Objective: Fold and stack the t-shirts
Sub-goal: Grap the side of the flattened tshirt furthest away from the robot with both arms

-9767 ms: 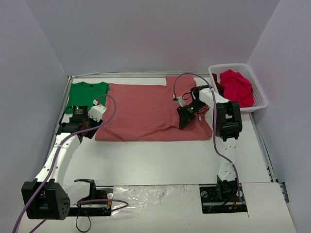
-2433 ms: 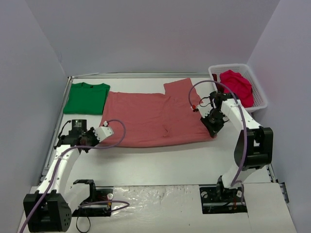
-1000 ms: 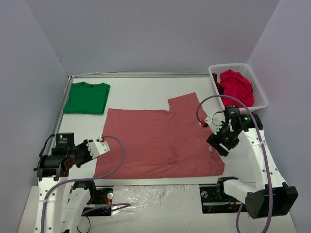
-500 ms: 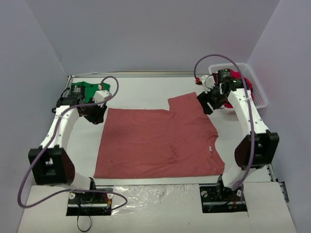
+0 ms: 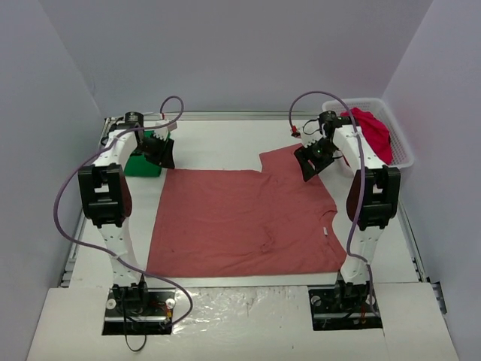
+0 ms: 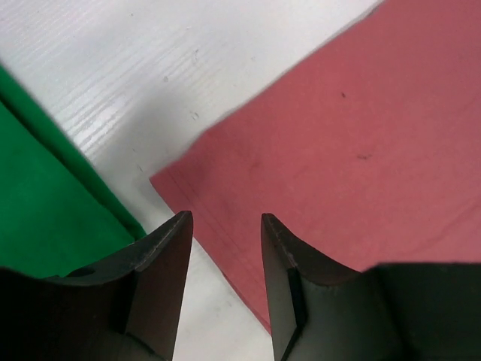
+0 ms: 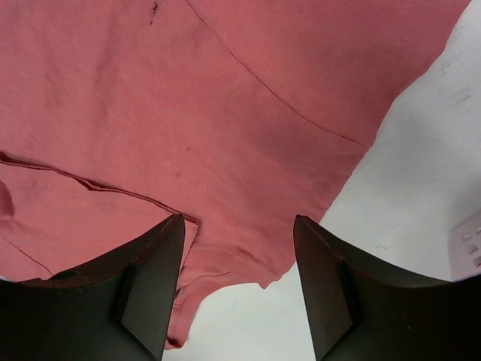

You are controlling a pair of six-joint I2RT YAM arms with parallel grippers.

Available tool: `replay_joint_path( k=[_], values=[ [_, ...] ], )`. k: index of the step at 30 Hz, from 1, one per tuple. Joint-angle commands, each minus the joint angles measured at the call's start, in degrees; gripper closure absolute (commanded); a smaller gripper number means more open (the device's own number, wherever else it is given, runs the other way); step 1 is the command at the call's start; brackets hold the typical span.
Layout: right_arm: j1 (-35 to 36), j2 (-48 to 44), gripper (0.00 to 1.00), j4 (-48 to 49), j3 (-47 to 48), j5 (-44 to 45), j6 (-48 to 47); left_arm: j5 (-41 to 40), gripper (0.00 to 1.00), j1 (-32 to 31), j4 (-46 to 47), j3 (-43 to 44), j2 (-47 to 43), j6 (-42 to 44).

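Observation:
The salmon-pink t-shirt [image 5: 240, 218] lies spread flat in the middle of the white table. My left gripper [image 5: 161, 154] hovers open just over its far left corner [image 6: 338, 135], with nothing between the fingers [image 6: 169, 256]. A folded green t-shirt [image 5: 141, 165] lies right beside that corner at the back left, partly hidden by the left arm; its edge [image 6: 45, 218] shows in the left wrist view. My right gripper [image 5: 308, 162] stands open above the pink sleeve at the far right [image 7: 188, 98], holding nothing. Crimson t-shirts [image 5: 372, 128] are heaped in the basket.
A white lattice basket [image 5: 406, 154] stands at the back right corner, close behind the right arm. Bare table [image 5: 218, 147] shows behind the pink shirt. Grey walls close in the table on three sides.
Both arms have swung from the shirt's near edge to its far corners. In the last half second the left gripper widened and the right one narrowed a little. The pink shirt lies still.

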Motion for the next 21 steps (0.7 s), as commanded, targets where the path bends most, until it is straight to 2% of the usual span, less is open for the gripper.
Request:
replay_joint_path(
  k=[1, 4, 8, 13, 21],
  values=[
    [-0.3, 0.0, 0.44, -4.4, 2.9, -1.8, -1.1, 2.0, 0.6, 0.4, -0.8, 4.2, 1.9, 0.0],
    [-0.4, 0.6, 0.44, -4.8, 3.1, -2.0, -1.4, 1.4, 0.6, 0.4, 0.1, 7.0, 5.2, -0.2],
    [-0.4, 1.0, 0.44, -5.3, 3.2, -2.1, -1.9, 1.1, 0.6, 0.5, -3.8, 11.4, 10.4, 1.9],
    [-0.4, 0.7, 0.44, -6.2, 2.6, -3.8, -3.1, -0.9, 0.6, 0.7, -2.7, 12.4, 12.8, 4.1],
    [-0.4, 0.3, 0.44, -6.6, 1.7, -3.2, -3.5, -2.0, 0.63, 0.8, -7.8, 15.3, 15.4, 8.5]
  ],
)
